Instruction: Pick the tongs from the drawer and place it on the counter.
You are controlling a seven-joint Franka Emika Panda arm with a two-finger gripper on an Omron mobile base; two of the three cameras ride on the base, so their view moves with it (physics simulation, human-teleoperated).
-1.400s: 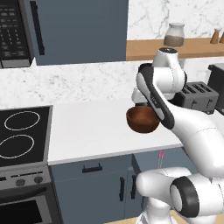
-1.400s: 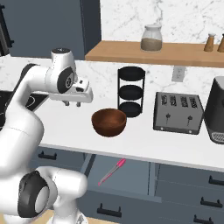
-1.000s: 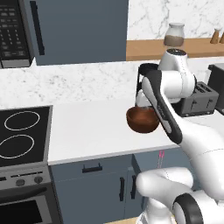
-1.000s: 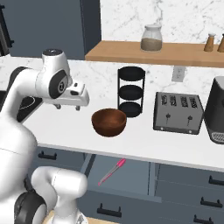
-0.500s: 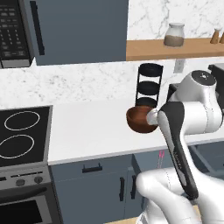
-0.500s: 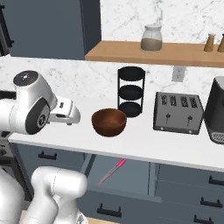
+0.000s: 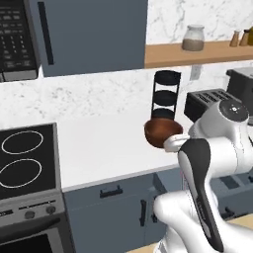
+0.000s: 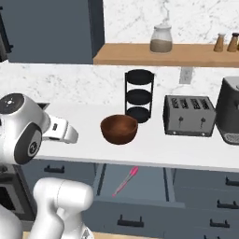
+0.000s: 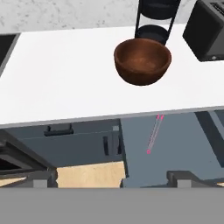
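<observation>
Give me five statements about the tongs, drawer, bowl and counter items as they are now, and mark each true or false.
1. The tongs lie inside the open drawer. True.
2. The wooden bowl sits in the drawer. False: it stands on the white counter.
3. The gripper is clamped on the tongs. False: the tongs lie free in the drawer, apart from the fingertips.
4. The toaster stands on the counter to the right of the black tiered rack in the right base view. True.
5. The glass jar stands on the counter beside the bowl. False: it is up on the wooden shelf.
</observation>
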